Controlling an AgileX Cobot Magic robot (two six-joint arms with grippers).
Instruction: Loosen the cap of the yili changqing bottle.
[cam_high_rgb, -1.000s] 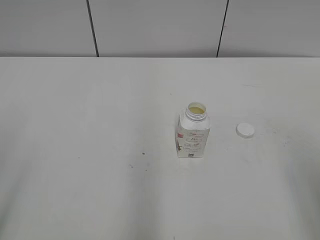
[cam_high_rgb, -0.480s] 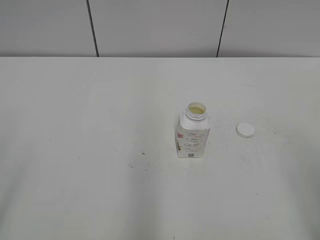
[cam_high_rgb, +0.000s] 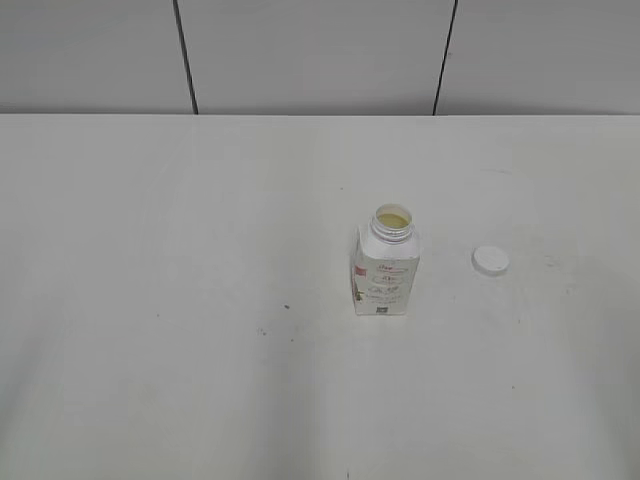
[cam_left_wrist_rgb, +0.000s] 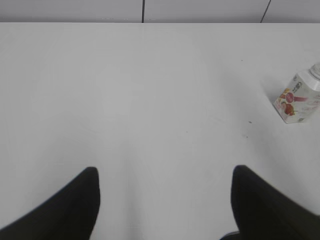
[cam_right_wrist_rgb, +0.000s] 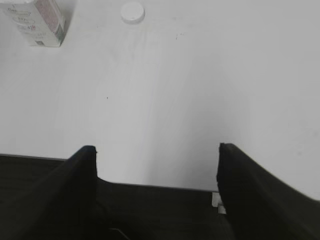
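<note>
The yili changqing bottle (cam_high_rgb: 385, 272) stands upright on the white table with its neck open and yellowish liquid inside. It also shows at the right edge of the left wrist view (cam_left_wrist_rgb: 299, 97) and the top left of the right wrist view (cam_right_wrist_rgb: 37, 22). The white cap (cam_high_rgb: 490, 260) lies on the table to the bottle's right, off the bottle; it also shows in the right wrist view (cam_right_wrist_rgb: 132, 12). My left gripper (cam_left_wrist_rgb: 165, 175) is open and empty, far from the bottle. My right gripper (cam_right_wrist_rgb: 156, 152) is open and empty at the table's near edge. Neither gripper shows in the exterior view.
The white table (cam_high_rgb: 200, 250) ends at a grey panelled wall (cam_high_rgb: 320, 50) at the back. Its front edge (cam_right_wrist_rgb: 150, 184) shows in the right wrist view, with dark space below it. A few small dark specks (cam_high_rgb: 286, 307) mark the surface.
</note>
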